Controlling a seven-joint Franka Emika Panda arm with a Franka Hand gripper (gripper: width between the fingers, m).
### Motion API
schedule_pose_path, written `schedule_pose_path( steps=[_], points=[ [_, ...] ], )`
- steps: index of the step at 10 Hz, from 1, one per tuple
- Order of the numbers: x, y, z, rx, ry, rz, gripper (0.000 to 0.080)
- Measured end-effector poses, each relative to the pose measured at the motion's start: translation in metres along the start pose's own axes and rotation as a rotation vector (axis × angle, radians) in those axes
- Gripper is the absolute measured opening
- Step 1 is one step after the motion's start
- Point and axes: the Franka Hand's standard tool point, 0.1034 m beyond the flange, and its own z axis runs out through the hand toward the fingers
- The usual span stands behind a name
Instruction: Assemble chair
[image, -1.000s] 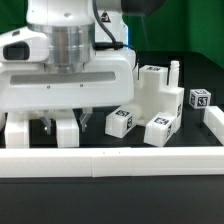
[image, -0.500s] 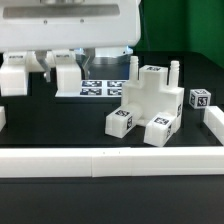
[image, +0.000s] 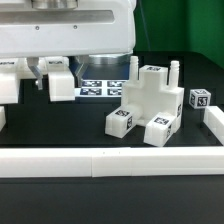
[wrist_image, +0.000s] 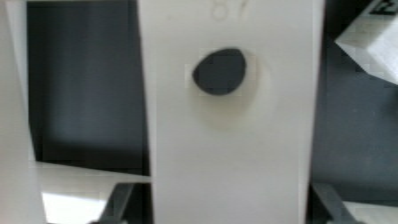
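Observation:
My gripper (image: 38, 78) hangs at the exterior view's upper left, above the table. It is shut on a glossy white chair part, whose blocky ends (image: 60, 80) hang below the hand. In the wrist view this part is a flat white slab (wrist_image: 228, 130) with a dark oval hole (wrist_image: 221, 71), and it fills the gap between my fingers (wrist_image: 132, 202). A stepped cluster of tagged white chair parts (image: 148, 102) stands on the table to the right, apart from my gripper. Two thin posts rise from it.
A small tagged white block (image: 201, 100) sits at the far right. The marker board (image: 98, 89) lies flat behind the cluster. A long low white rail (image: 110, 163) runs along the front, and another rail (image: 213, 124) stands at the right.
My gripper has risen from the table with the white part held in it. In the last half second it has drifted slightly toward the exterior view's left. The cluster has not moved.

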Motion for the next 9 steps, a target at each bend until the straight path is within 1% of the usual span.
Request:
schedule_pose_path(
  steps=[1, 3, 4, 5, 6, 7, 8, 9],
  points=[
    [-0.001, -0.001, 0.001, 0.002, -0.002, 0.080, 0.0284],
    [-0.008, -0.006, -0.007, 0.012, -0.003, 0.231, 0.0284],
    [-0.011, -0.014, -0.014, 0.019, -0.002, 0.324, 0.0284],
    [-0.012, -0.026, -0.025, 0.028, 0.000, 0.436, 0.0284],
    [-0.011, -0.043, -0.032, 0.034, -0.003, 0.568, 0.0284],
    [-0.007, -0.053, -0.032, 0.036, -0.002, 0.638, 0.0284],
    [-0.009, -0.050, -0.029, 0.038, -0.007, 0.665, 0.0284],
    [-0.009, -0.050, -0.029, 0.044, -0.009, 0.742, 0.0284]
  ],
)
